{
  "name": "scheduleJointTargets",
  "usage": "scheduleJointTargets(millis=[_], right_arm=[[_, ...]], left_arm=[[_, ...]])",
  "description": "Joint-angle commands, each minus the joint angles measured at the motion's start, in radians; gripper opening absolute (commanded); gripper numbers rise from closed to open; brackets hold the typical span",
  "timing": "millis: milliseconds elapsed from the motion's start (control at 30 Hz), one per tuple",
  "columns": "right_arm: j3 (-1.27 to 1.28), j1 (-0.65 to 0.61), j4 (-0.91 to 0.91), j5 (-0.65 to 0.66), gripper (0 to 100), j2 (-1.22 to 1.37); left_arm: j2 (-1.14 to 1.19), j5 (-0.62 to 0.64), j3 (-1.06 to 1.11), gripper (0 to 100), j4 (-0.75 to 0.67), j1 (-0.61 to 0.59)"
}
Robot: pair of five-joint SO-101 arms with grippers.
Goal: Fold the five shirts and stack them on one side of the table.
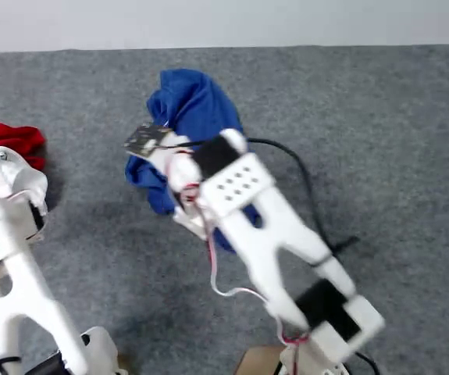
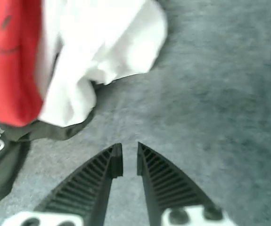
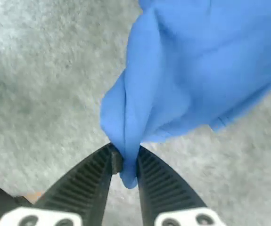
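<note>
A blue shirt (image 3: 196,61) hangs bunched from my right gripper (image 3: 126,165), which is shut on a fold of its edge just above the grey table. From above, the blue shirt (image 1: 193,105) is a crumpled heap at the table's middle back, with the right arm (image 1: 240,195) stretched over it. My left gripper (image 2: 129,162) hovers over bare table with its jaws almost together and nothing between them. Just beyond it lies a pile: a red shirt (image 2: 8,61), a white shirt (image 2: 102,42) and a dark shirt (image 2: 3,160). The red shirt (image 1: 13,139) and white shirt (image 1: 25,180) sit at the left edge.
The grey felt-like table (image 1: 380,141) stretches wide to the right of the blue shirt. A black cable (image 1: 306,187) runs along the right arm. A brown block (image 1: 259,361) shows by the right arm's base at the front edge.
</note>
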Motion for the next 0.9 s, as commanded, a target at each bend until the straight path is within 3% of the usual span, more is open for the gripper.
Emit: scheduleJointTargets(millis=[0, 200, 367, 600, 867], right_arm=[[0.106, 0.087, 0.047, 0.066, 0.9, -0.236], [0.376, 0.272, 0.048, 0.212, 0.9, -0.572], [0.526, 0.529, 0.045, 0.354, 0.9, -0.754], [0.566, 0.842, 0.036, 0.499, 0.9, -0.780], [0.568, 1.098, -0.031, 0.512, 0.9, -0.780]], left_arm=[[-0.032, 0.008, -0.064, 6, 0.043, 0.072], [-0.032, 0.006, -0.074, 6, 0.114, 0.183], [-0.032, 0.003, -0.073, 6, 0.146, 0.295], [-0.021, -0.057, -0.041, 6, 0.109, 0.516], [-0.021, -0.080, 0.110, 9, -0.015, 0.706]])
